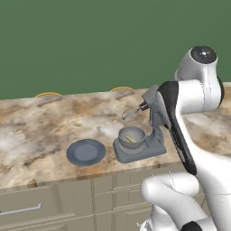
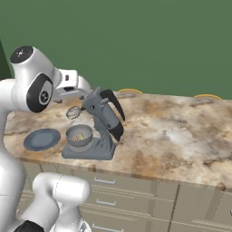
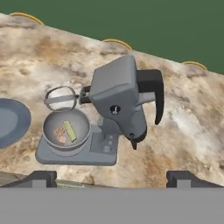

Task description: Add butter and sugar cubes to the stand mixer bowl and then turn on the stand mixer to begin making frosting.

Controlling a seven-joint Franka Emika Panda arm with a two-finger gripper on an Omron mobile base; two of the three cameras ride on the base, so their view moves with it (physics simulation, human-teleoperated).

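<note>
Marble-patterned desk point(image 3: 183, 122) runs under a plain green wall, and the hand point(image 3: 111, 177) hangs above its front edge with the two fingertips point(image 3: 41, 177) wide apart and nothing between them.

Just beyond the hand, a little ahead and below, stands the stand mixer point(image 3: 118, 109) on its flat base. Its head is tilted up, so the wire whisk point(image 3: 60, 98) is lifted clear above the bowl. The stand mixer bowl point(image 3: 66, 131) sits on the base, left of the neck as the hand camera sees it. Inside it lies the butter point(image 3: 70, 130), a pale yellow stick, and beside it some small pinkish pieces point(image 3: 59, 134), which I judge to be the sugar cubes. Further left, apart from the mixer, is a flat blue-grey plate point(image 1: 85, 152), bare.

So the adding step looks finished, and the step in hand is the switching on. For this the hand must come down to the mixer's control. A small round knob point(image 3: 114, 109) shows on the side of the head, and some small buttons on the base; which one starts the machine I cannot tell. The fingers probably need to come closer together first.
</note>
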